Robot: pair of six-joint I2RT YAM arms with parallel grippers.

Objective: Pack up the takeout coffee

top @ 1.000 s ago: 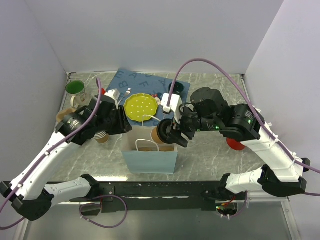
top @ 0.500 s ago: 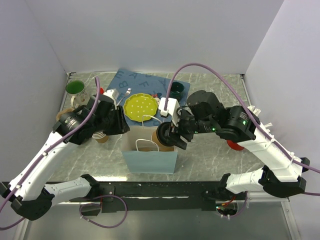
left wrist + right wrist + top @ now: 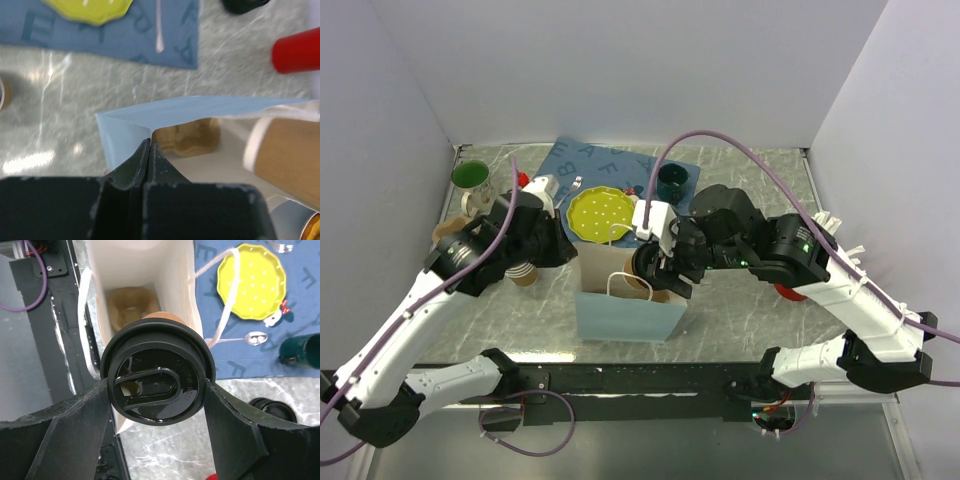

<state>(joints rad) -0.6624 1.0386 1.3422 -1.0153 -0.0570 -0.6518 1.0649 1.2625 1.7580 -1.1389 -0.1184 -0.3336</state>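
The takeout coffee (image 3: pixel 157 372), a brown paper cup under a black lid, hangs over the open mouth of the light blue paper bag (image 3: pixel 625 318). My right gripper (image 3: pixel 157 385) holds the cup, one finger (image 3: pixel 85 425) on each side of the lid. From above, the right gripper (image 3: pixel 648 268) holds the coffee (image 3: pixel 642 272) at the bag's top. My left gripper (image 3: pixel 149 145) is shut on the bag's rim (image 3: pixel 145 115), at the bag's left edge (image 3: pixel 570 255). The cup's brown side (image 3: pixel 292 155) shows inside the bag. A brown insert (image 3: pixel 132 305) lies at the bag's bottom.
Behind the bag a blue placemat (image 3: pixel 620 165) carries a yellow plate (image 3: pixel 598 214), a spoon (image 3: pixel 252 338) and a dark mug (image 3: pixel 672 183). A green mug (image 3: pixel 470 177) and stacked tan cups (image 3: pixel 525 272) stand at the left. A red object (image 3: pixel 788 290) lies right.
My left gripper has closed on the bag's rim. The right gripper still holds the coffee at the bag's mouth. The bag has shifted slightly right.
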